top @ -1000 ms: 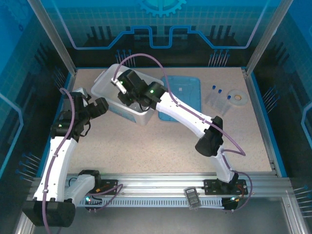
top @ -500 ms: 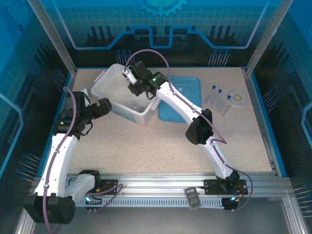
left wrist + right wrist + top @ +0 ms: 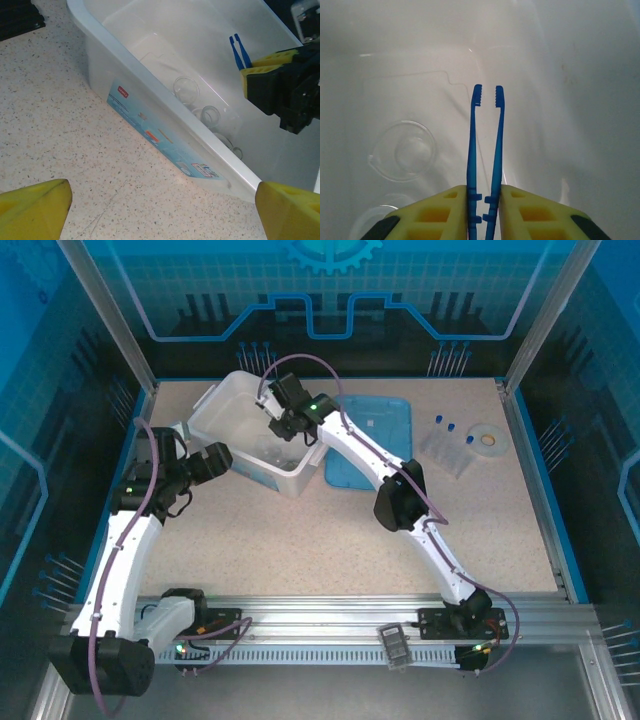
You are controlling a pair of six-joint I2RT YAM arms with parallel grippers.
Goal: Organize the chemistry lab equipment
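Note:
My right gripper (image 3: 485, 212) is shut on the thin blue tweezers (image 3: 485, 145), which point down into the white plastic bin (image 3: 213, 408). Their tips hang apart above the bin floor. A clear glass beaker (image 3: 404, 150) lies on the floor to the left of the tweezers. In the left wrist view at least three pieces of clear glassware rest inside the bin, with the tweezers (image 3: 238, 50) and right gripper (image 3: 272, 82) above them. My left gripper (image 3: 162, 212) is open over the table, just outside the bin's near wall (image 3: 165, 137). Blue-capped tubes (image 3: 446, 436) stand at the back right.
A blue lid (image 3: 372, 445) lies flat right of the bin. A white tape ring (image 3: 488, 438) sits by the tubes. A black ridged strip (image 3: 17, 17) lies on the table left of the bin. Bare speckled table (image 3: 300, 540) stretches in front.
The right gripper with the tweezers has moved back and right over the bin, and its elbow has swung left. The left arm has barely shifted.

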